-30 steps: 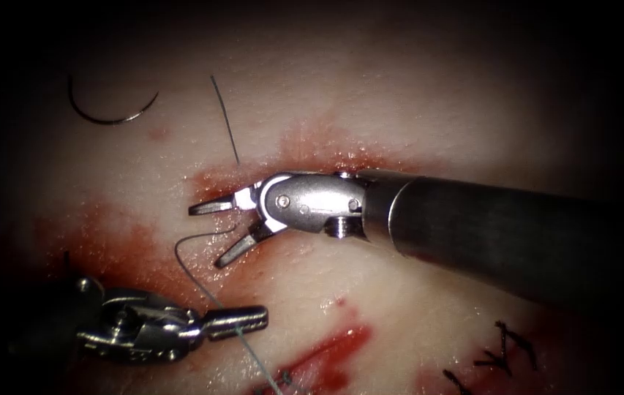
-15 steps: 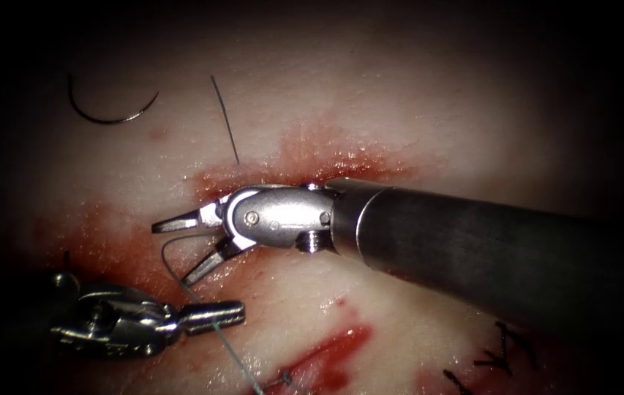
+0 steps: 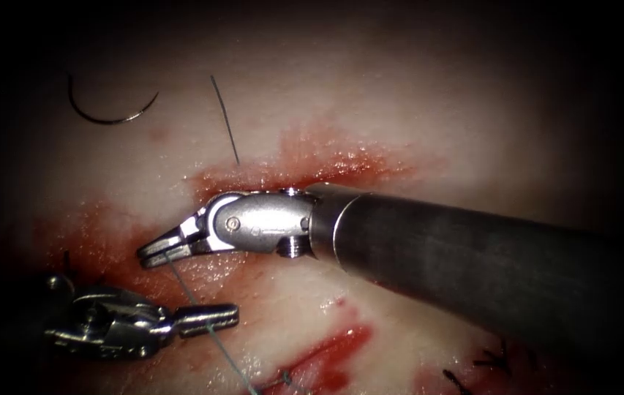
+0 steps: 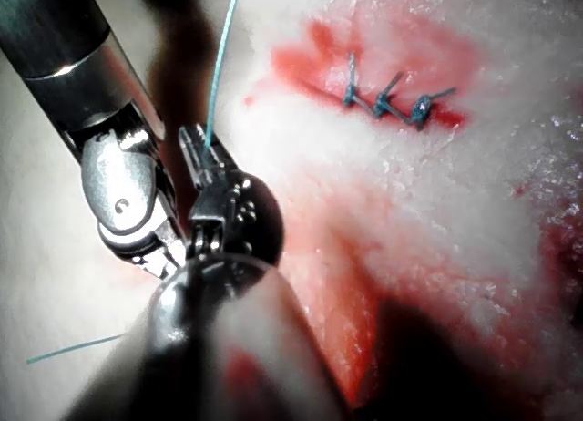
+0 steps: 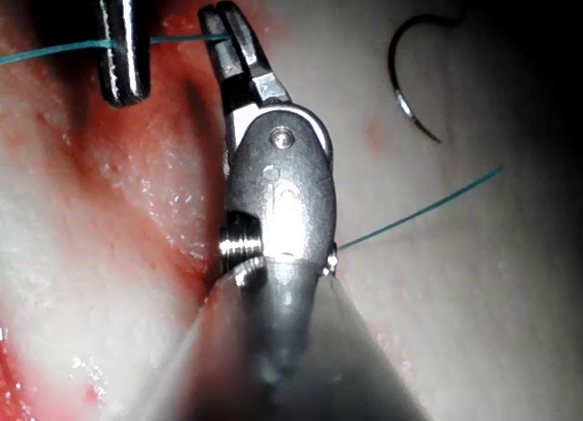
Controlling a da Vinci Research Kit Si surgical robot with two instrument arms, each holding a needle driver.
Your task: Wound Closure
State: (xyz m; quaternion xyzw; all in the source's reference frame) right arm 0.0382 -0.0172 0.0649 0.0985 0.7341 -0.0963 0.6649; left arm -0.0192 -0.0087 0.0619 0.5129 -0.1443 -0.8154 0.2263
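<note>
Now both tools grip the thread point(image 3: 189, 300): right tool point(image 3: 152, 252) mid-left, left tool point(image 3: 225, 316) lower left. Needle point(image 3: 110, 117) lies free on tissue point(image 3: 414, 117), upper left. Opposed pulling could snap thread or tear the stitch.

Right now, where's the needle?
The needle lies free on the tissue at the endoscope view's upper left, beside a cut end of thread, in neither end effector.

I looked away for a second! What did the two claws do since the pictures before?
The right claw slid left and down and snapped shut on the thread, which it was not holding before. The left claw shifted a little left, shut on the same thread throughout. The needle stayed lying free on the tissue, upper left, with the cut end of thread beside it.
</note>
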